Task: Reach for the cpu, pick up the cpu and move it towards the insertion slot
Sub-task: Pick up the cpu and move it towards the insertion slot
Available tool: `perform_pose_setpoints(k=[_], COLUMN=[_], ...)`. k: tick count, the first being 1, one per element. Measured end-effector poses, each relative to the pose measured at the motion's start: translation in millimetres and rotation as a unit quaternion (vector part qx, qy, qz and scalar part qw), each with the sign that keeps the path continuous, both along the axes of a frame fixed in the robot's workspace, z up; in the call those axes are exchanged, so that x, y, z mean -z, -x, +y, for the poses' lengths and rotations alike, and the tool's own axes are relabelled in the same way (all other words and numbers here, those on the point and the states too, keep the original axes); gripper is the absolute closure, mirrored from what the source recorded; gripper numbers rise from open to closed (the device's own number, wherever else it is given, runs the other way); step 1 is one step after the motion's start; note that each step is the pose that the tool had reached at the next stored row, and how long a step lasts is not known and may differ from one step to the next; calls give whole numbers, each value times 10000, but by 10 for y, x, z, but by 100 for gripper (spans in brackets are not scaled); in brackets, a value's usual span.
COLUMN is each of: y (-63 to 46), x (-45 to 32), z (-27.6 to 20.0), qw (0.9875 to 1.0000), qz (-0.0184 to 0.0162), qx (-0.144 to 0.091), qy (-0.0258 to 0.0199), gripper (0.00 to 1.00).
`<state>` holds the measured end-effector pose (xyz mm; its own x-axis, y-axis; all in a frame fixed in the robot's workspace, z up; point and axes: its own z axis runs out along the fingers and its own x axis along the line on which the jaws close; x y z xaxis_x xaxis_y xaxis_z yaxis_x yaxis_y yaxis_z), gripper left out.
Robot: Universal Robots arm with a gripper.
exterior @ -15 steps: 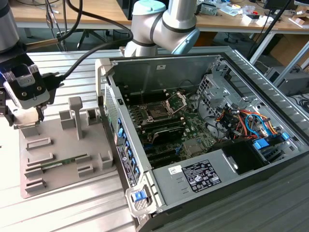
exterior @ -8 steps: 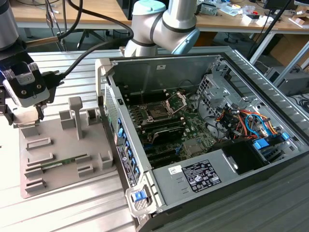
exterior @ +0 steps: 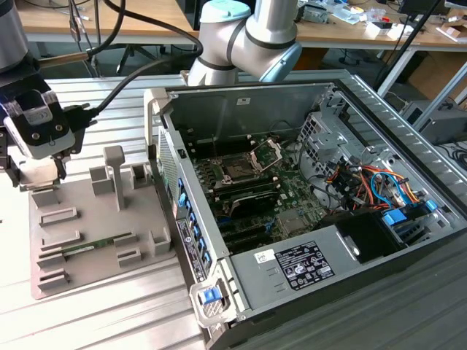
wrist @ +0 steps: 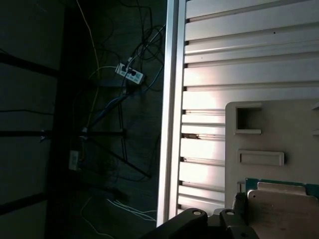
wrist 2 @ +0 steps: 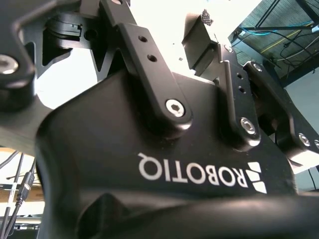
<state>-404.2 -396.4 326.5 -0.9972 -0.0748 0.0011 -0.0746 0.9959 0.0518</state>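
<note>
Currently cpu (wrist: 279, 205): likely light, stiff, slick-lidded, fragile beneath; best taken by opposite edges; over grey fixture plate (wrist: 271, 127); gripper (exterior: 35, 172) above that plate, partly open.

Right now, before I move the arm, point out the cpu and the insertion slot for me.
cpu (wrist: 281, 209): first wrist view, on its pale metal top.
insertion slot (exterior: 238, 172): exterior view, on the dark square socket inside the silver frame.
</note>
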Motion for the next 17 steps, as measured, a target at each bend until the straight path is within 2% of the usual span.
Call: perform_pose_setpoints(k=[17], y=[-19], x=[-100], z=[0], qw=[10000], qz=[8], qx=[0], qy=[0], gripper=[45])
